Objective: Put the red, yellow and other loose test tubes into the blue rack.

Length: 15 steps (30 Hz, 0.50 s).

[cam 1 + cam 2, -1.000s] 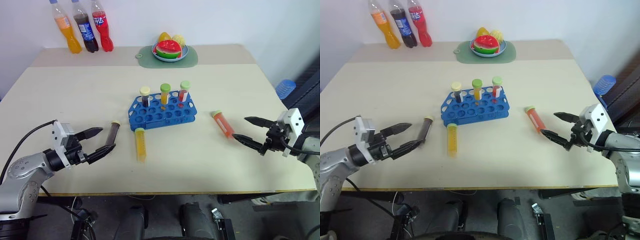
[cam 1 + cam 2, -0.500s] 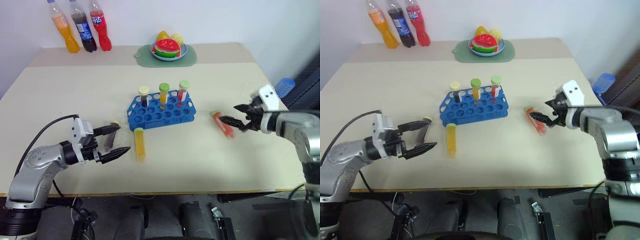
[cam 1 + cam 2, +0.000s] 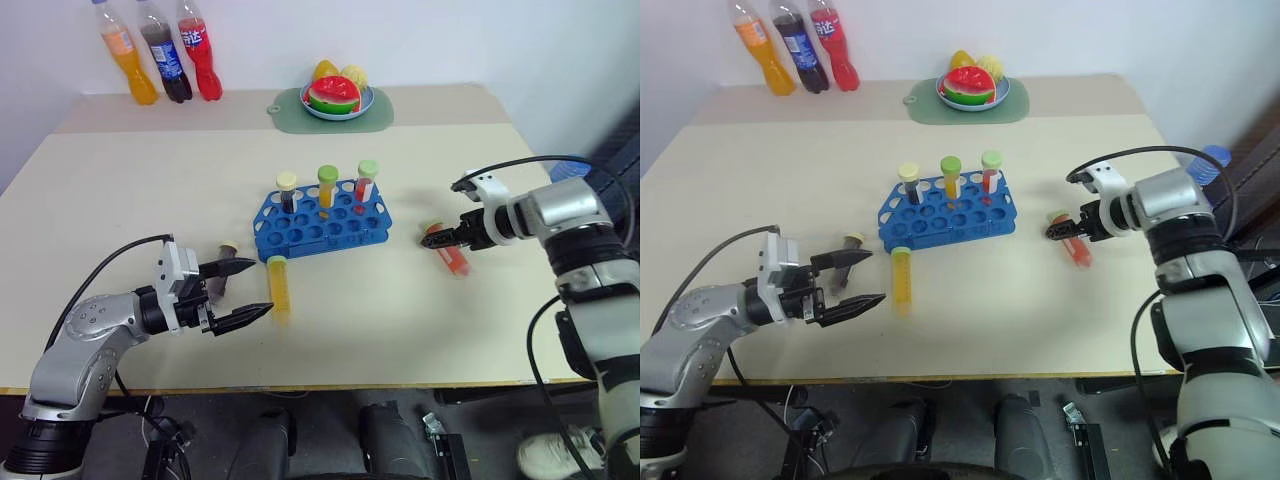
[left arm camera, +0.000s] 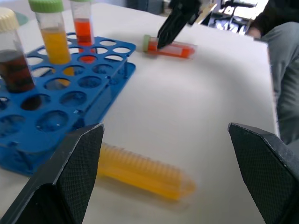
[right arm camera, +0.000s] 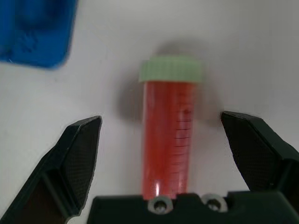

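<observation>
The blue rack [image 3: 322, 232] stands mid-table with three capped tubes upright in its back row. Three loose test tubes lie on the table. The red one [image 3: 449, 252] is to the right of the rack. My right gripper [image 5: 161, 123] points down over its green-capped end, open, one finger on each side and not touching. The yellow one [image 3: 280, 290] lies in front of the rack. My left gripper [image 3: 258, 287] is open, level, just to its left. The brown one [image 3: 230, 247] lies partly behind the upper left finger.
Three soda bottles [image 3: 160, 62] stand at the table's back left corner. A green mat with a fruit plate [image 3: 337, 104] sits at the back centre. A blue object [image 3: 1215, 156] shows beyond the table's right edge.
My right gripper has swung in from the table's right edge and tipped down over the red tube. My left gripper has moved right, towards the yellow tube. No tube has moved.
</observation>
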Tool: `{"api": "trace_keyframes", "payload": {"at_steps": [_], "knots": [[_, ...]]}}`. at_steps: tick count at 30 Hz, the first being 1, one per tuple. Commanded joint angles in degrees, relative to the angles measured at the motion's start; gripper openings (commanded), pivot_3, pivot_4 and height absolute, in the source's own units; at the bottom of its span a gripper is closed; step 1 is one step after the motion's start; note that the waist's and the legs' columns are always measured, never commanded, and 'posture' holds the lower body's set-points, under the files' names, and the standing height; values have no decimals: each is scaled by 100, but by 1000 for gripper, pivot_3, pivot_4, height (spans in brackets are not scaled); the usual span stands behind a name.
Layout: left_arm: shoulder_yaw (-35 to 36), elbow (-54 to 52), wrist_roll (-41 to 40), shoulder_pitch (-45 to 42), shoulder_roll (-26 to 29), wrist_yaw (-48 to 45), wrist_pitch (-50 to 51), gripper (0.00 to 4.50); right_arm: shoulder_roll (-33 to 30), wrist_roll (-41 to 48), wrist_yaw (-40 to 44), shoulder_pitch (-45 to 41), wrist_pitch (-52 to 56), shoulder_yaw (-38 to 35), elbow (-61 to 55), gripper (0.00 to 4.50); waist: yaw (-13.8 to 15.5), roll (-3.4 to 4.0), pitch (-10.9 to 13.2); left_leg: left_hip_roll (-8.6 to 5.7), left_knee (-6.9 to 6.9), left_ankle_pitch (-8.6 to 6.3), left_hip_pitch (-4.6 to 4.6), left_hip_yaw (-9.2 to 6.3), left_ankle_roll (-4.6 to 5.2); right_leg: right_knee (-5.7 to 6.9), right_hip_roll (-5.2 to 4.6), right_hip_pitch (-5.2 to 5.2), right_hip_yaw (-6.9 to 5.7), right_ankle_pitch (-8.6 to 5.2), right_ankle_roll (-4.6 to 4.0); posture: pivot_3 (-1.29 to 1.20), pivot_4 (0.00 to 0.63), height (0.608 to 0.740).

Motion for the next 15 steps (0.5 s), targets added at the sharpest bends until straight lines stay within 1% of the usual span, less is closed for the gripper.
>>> {"api": "trace_keyframes", "payload": {"at_steps": [1,6,7,9,11,13,15], "knots": [[115,-247,-99,72,9,49,-15,4500,159,-443,295,-160,-479,347,404,3656,1,0,0,0,1,0,0,0,0,1,1,0,0,0,0,0,150,740],[150,-401,-139,230,-29,153,-16,4500,280,-872,567,-98,-1028,506,511,1068,-77,-3,-2,0,-1,0,3,-2,-1,3,3,1,0,0,0,0,150,740],[153,-416,-139,255,-32,168,-23,4500,212,-994,585,21,-1340,551,376,826,-92,-3,-2,0,-1,0,3,-3,-1,4,3,2,-1,0,0,0,150,740],[160,-448,-138,296,-40,194,-34,4500,86,-1082,711,191,-1714,513,125,783,-111,-6,-5,0,-1,0,4,-4,-1,4,3,3,-1,0,0,0,150,740],[167,-469,-140,324,-68,234,-50,4500,-179,-1241,632,496,-2621,407,-291,783,-113,-8,-5,0,1,0,6,-4,-1,4,3,7,0,0,1,0,150,740],[168,-478,-131,360,-98,261,-72,4500,-357,-1087,424,937,-3747,-65,-824,783,-93,-10,-6,-1,5,0,6,-6,-1,2,2,13,-2,1,2,0,150,740],[158,-445,-99,403,-120,280,-94,4500,-245,-615,181,1341,-4324,-804,-1429,783,-93,-15,-4,-2,9,0,6,-5,-1,1,1,16,-2,1,3,0,150,740]]}}
